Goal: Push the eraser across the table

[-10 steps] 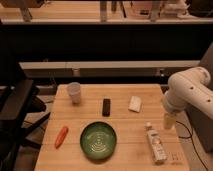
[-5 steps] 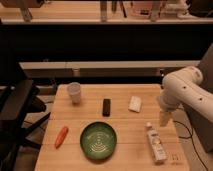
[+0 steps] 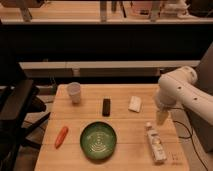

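Note:
The square light wooden table (image 3: 125, 127) holds two small blocks. A white rectangular block (image 3: 135, 103) lies right of centre, and a black rectangular bar (image 3: 106, 106) lies at the centre. I cannot tell which of them is the eraser. My gripper (image 3: 161, 118) hangs down from the white arm (image 3: 180, 90) over the table's right side. It is a short way right of and nearer than the white block, and apart from it. It holds nothing that I can see.
A white cup (image 3: 74, 92) stands at the back left. A green bowl (image 3: 98, 140) sits at the front centre, with an orange carrot (image 3: 61, 136) to its left. A bottle (image 3: 155, 143) lies just below the gripper. A black chair (image 3: 15, 107) stands to the left.
The arm has swung left, carrying the gripper from the table's right edge in towards the white block. The items on the table have not moved.

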